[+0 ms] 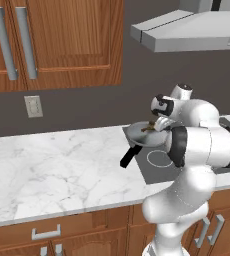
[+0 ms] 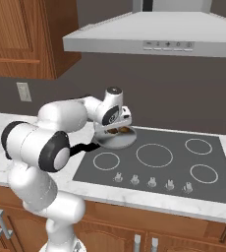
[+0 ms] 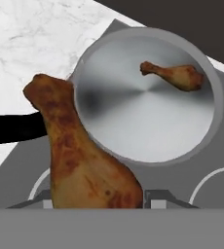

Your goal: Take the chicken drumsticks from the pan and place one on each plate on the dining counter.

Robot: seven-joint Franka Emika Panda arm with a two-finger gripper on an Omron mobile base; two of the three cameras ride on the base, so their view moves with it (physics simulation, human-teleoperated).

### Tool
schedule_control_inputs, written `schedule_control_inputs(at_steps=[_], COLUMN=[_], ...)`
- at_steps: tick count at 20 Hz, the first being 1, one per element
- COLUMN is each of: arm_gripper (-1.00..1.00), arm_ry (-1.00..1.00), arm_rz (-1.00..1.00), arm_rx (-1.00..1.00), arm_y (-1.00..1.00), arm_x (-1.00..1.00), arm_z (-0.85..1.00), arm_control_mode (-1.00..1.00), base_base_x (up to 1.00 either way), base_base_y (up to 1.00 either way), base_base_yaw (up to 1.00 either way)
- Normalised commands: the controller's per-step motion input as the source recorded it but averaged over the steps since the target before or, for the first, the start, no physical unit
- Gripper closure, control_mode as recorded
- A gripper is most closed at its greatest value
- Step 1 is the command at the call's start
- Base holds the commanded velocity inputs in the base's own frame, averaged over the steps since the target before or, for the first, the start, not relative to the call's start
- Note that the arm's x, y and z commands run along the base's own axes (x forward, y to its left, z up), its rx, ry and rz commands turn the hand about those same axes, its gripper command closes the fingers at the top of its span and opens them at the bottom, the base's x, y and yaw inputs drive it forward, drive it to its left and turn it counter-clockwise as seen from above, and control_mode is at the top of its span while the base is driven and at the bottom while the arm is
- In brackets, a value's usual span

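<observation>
One chicken drumstick [image 3: 75,151], golden-brown, stands large in the hand view between the fingertips of my gripper [image 3: 102,199], which is shut on its thick end. It hangs above the pan's rim and black handle [image 3: 11,129]. A second chicken drumstick [image 3: 175,75] lies in the round grey pan [image 3: 148,116] near its far rim. From the base views, my gripper [image 2: 117,127] hovers just over the pan [image 2: 116,140] at the cooktop's back left corner. The plates and the dining counter are out of view.
The pan sits on a black cooktop [image 2: 154,162] set in a marble counter [image 1: 52,170]. A steel range hood [image 2: 149,37] hangs overhead. Wooden cabinets [image 1: 62,40] line the wall, with an outlet [image 1: 33,106] below them.
</observation>
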Motion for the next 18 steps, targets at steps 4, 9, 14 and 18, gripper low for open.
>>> schedule_control_inputs(at_steps=[4,9,14,18], arm_gripper=[1.0,1.0,1.0,1.0], arm_ry=[0.0,0.0,0.0,0.0], arm_rz=[-0.04,0.0,0.01,0.0], arm_rx=[0.0,-0.02,-0.02,0.0], arm_y=[0.08,0.09,0.13,0.17], arm_x=[-0.55,-0.57,-0.55,-0.58], arm_z=[0.56,0.48,0.29,0.22], arm_control_mode=[-1.0,-1.0,-1.0,-1.0], base_base_x=[0.0,0.0,0.0,0.0], base_base_y=[0.0,0.0,0.0,0.0], base_base_yaw=[0.0,0.0,0.0,0.0])
